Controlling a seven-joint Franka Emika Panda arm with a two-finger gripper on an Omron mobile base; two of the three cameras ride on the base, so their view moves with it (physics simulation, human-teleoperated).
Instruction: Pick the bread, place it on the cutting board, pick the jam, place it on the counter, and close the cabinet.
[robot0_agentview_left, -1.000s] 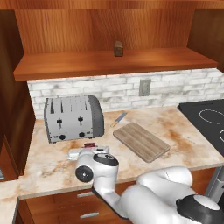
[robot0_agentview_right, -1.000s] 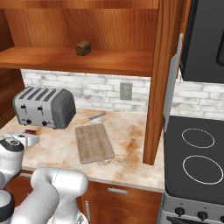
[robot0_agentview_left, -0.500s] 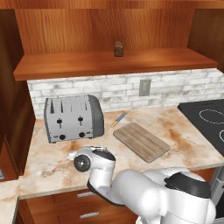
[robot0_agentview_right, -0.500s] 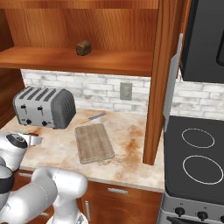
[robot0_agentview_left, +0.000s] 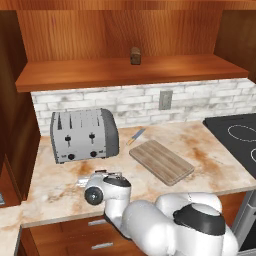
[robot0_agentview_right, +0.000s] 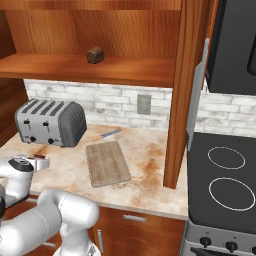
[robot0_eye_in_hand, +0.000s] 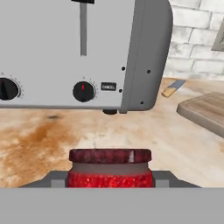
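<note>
- The small red cylindrical jam jar with a darker lid (robot0_eye_in_hand: 110, 168) sits clamped between the fingers, low over the beige marbled stone desk (robot0_agentview_left: 210, 165), just in front of the silver toaster (robot0_agentview_left: 85, 135).
- The gripper (robot0_agentview_right: 39, 163) is at the desk's front edge, in front of the toaster's near face.
- The small dark brown loaf of bread (robot0_agentview_right: 95, 54) is on the wooden shelf (robot0_agentview_right: 75, 67) above the toaster; the light brown wooden cutting board (robot0_agentview_right: 107, 162), right of the toaster, is bare.
- I judge the jam step is in hand: next, lower the jar, open the fingers, retreat.
</note>
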